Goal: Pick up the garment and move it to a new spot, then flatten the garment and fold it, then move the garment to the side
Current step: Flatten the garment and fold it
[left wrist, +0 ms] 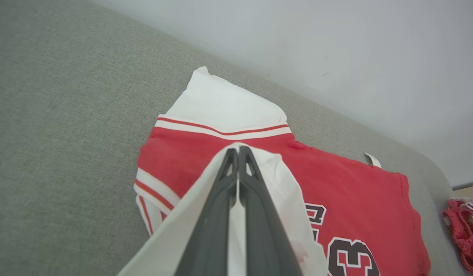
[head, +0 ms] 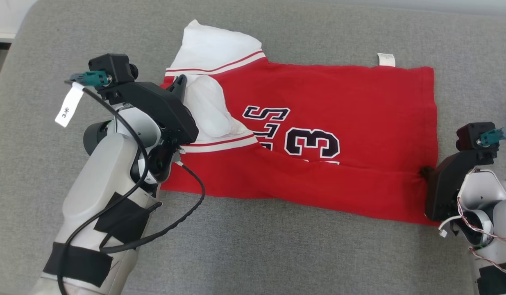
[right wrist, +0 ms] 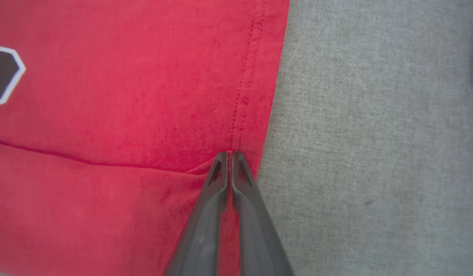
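Grey cloth covers the big cushion under me, and a pale wall stands behind it. On the cushion lies the red jersey, stretched out long between my two sets of jaws. I think the pick-up and the move are done. I think the flattening is done too, because the jersey lies mostly smooth. The folding looks begun: the long edge nearest me is turned up over the body and hides the bottom of the number. What is left, I judge, is the rest of the folds and the move to the side.

One white sleeve lies flat just past the tips of my left jaws. The other white sleeve is folded over the red body, and my left gripper has its jaws pinched together on it. My right gripper is at the other end of the jersey. Its jaws are squeezed together on the hem, right where the fold line meets the edge. A small white label sticks out well beyond my right jaws.
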Available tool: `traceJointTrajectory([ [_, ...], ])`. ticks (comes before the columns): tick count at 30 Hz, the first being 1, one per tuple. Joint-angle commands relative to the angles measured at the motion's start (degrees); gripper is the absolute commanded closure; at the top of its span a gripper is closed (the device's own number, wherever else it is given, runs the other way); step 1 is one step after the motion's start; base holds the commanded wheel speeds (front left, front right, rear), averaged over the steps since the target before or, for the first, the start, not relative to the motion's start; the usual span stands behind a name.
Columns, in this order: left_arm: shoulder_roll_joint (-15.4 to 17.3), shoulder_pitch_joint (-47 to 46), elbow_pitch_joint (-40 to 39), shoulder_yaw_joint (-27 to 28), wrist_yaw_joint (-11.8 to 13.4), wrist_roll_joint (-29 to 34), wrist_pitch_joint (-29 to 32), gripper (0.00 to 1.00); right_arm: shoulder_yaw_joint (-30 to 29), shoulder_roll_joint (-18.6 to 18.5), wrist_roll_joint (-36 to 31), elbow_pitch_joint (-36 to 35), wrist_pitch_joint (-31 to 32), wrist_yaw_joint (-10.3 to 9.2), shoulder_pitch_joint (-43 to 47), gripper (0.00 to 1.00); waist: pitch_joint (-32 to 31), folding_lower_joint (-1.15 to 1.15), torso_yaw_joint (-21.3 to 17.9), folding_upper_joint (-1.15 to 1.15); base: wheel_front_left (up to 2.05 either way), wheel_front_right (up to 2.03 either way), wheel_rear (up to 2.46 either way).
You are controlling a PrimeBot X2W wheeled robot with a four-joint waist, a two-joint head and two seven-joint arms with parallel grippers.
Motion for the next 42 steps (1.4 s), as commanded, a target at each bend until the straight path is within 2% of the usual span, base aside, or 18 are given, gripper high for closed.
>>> traceJointTrajectory([
  [1, 0.1, -1.3, 1.0, -0.2, 0.1, 0.4, -0.7, 0.53, -1.0, 0.6, -0.5, 1.4, -1.5, -0.11, -0.8, 0.00, 0.3, 0.00, -0.4, 0.00, 0.00, 0.00, 0.00],
  [2, 0.1, -1.5, 1.5, -0.4, 0.1, 0.6, -1.0, 0.00, -0.9, 0.9, -0.6, 1.6, -2.1, -0.11, -1.0, 0.00, 0.3, 0.00, -0.5, 0.00, 0.00, 0.00, 0.00],
  [11, 0.2, -1.8, 2.9, -1.3, -1.2, 1.6, -5.4, 0.00, -1.8, 1.8, -1.0, 2.3, -5.7, -0.10, -1.5, 0.00, -0.1, 0.00, -0.3, 0.00, 0.00, 0.00, 0.00],
  [22, 5.1, 5.4, -4.6, -3.7, -0.4, 6.0, -11.8, 0.00, -5.5, 3.6, 0.3, -6.9, -12.4, -0.06, 1.6, 0.00, -4.0, 0.00, 0.6, 0.00, 0.00, 0.00, 0.00],
  [32, 9.8, 15.1, -11.8, -6.9, 3.3, 11.3, -17.2, 0.00, -3.3, 4.2, 2.9, -10.6, -20.6, -0.06, 6.2, 0.00, -6.4, 0.00, 0.2, 0.00, 0.00, 0.00, 0.00],
  [36, 10.8, 17.4, -11.1, -8.7, 4.6, 13.8, -18.5, 0.00, -2.8, 4.1, 2.3, -10.0, -23.7, -0.06, 8.5, 0.00, -7.0, 0.00, -0.2, 0.00, 0.00, 0.00, 0.00],
  [42, 11.1, 19.4, -7.9, -11.2, 5.1, 15.0, -17.0, 0.00, -3.9, 4.1, 0.2, -7.0, -25.0, -0.06, 11.6, 0.00, -7.9, 0.00, -0.8, 0.00, 0.00, 0.00, 0.00],
])
